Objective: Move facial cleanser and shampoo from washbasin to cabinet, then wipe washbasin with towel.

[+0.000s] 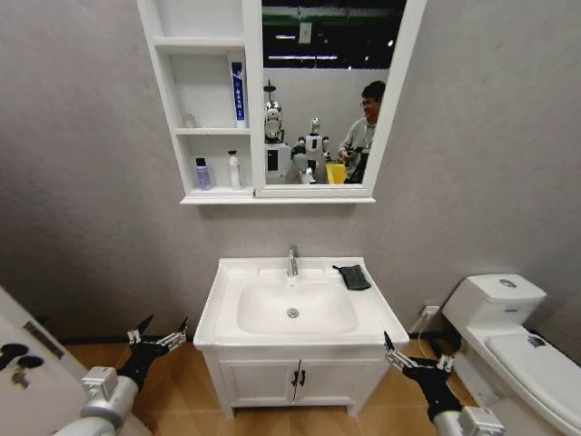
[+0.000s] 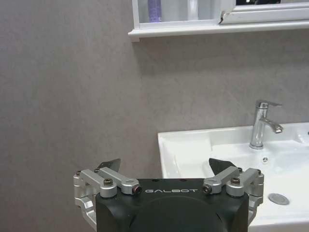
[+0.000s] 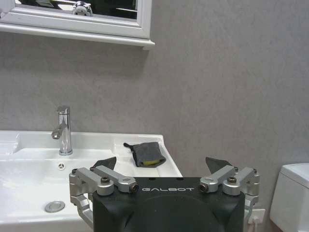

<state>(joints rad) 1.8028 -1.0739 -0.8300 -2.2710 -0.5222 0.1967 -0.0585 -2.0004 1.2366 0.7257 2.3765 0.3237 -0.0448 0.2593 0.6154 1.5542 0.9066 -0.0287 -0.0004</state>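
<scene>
A grey, faintly mottled wall backs a small bathroom with a warm wood-toned floor. Nearest, low at either side of the sink unit, hang the two arms: the left claw (image 1: 158,334) by the unit's left front corner and the right claw (image 1: 413,356) by its right front corner, each with its dark pointed fingers spread wide and holding nothing.

Between them stands the washbasin (image 1: 227,272), glossy white ceramic, a rectangular top with a rounded bowl and a chrome tap (image 1: 292,261) at the back. The towel (image 1: 353,277), a small soft dark grey cloth, loosely folded, lies on the rear right corner of the top, its long axis running roughly front to back. It sits up and ahead of the right claw and well apart from the left, so the right arm looks the better placed to take it.

Farthest and highest, the cabinet (image 1: 163,54) hangs on the wall, white and boxy, with a purple bottle (image 1: 202,173) and a white bottle (image 1: 233,170) already on its lowest shelf.
</scene>
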